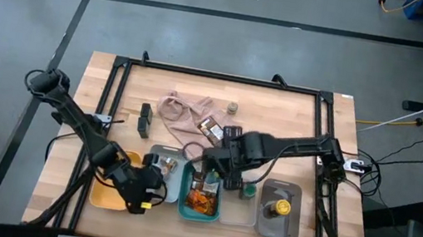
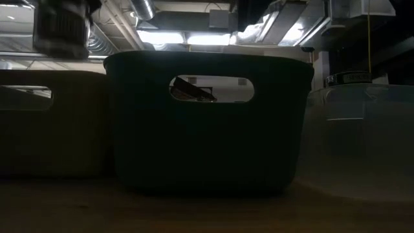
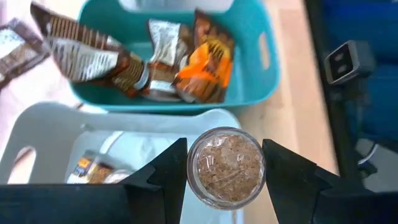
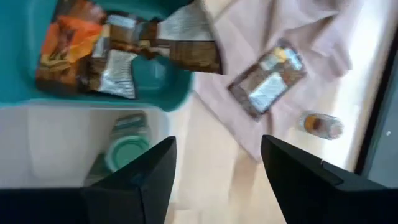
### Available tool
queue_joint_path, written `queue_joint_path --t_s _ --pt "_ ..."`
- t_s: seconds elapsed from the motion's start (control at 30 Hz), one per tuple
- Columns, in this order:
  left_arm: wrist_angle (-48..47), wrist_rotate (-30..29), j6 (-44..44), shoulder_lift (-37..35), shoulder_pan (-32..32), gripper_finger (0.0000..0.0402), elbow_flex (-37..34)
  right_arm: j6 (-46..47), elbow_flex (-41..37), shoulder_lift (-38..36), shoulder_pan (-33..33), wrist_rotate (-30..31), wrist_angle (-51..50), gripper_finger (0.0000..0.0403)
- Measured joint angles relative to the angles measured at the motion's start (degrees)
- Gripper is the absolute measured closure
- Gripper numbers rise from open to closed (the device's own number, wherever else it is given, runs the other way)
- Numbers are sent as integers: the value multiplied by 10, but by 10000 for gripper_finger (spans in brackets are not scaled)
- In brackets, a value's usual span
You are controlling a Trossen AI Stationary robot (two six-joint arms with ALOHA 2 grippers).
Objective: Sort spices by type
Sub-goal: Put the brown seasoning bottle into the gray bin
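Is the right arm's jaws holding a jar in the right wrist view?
No: the right gripper stands open with bare table between its jaws, while a green-lidded jar lies apart in the clear tray.

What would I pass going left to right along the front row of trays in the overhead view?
Yellow tray → left gripper holding a jar → teal tray with orange-brown packets → clear tray with a green-lidded jar → grey tray with a yellow-lidded jar.

Dark teal tray [image 2: 207,129] up close
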Motion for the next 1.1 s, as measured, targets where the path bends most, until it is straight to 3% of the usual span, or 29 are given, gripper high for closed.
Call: queue_joint_path --t_s 0.53,1.1 --pt "-27 8 -20 17 58 233 0 -33 0 -63 -109 1 7 169" --pt "17 24 -58 100 68 233 -1 -123 0 -63 -258 -91 57 169"
